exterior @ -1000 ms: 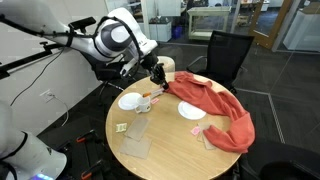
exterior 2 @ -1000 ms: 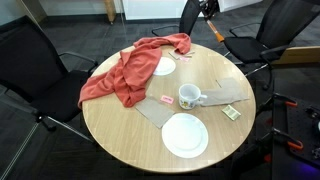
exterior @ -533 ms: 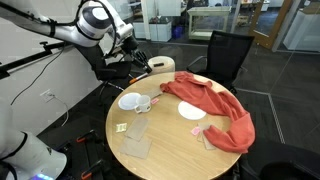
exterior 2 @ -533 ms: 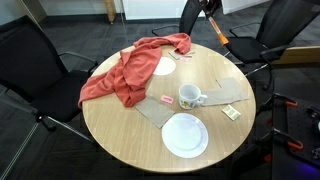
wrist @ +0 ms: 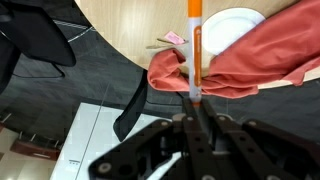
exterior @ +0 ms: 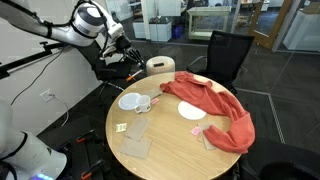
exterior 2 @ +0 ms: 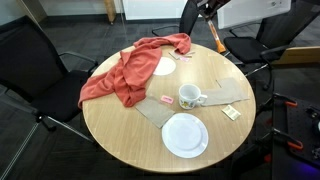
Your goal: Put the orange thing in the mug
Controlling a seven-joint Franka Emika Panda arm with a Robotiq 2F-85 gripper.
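Orange thing (wrist: 195, 45), a thin, smooth orange stick with a pale end, is clamped in the closed black gripper (wrist: 196, 104). In the wrist view it runs straight from the jaws toward 12 o'clock, pale end nearest them. We judge the pickup done.

In an exterior view the gripper (exterior: 126, 55) hangs off the round, pale wooden table (exterior: 165, 150), beyond its 11 o'clock edge. It is well apart from the small white mug (exterior: 144, 104) with a handle, which stands upright on the table's 9 o'clock side, just beside a round white plate (exterior: 128, 100).

What is left, we think, is carrying the stick over the mug, lowering it in and letting go.

The stick looks like rigid, slick plastic. The mug looks glossy and hard, its mouth narrow for so long a thing. A large red-orange cloth (exterior: 215, 110) lies soft and crumpled across the table's 3 o'clock half.
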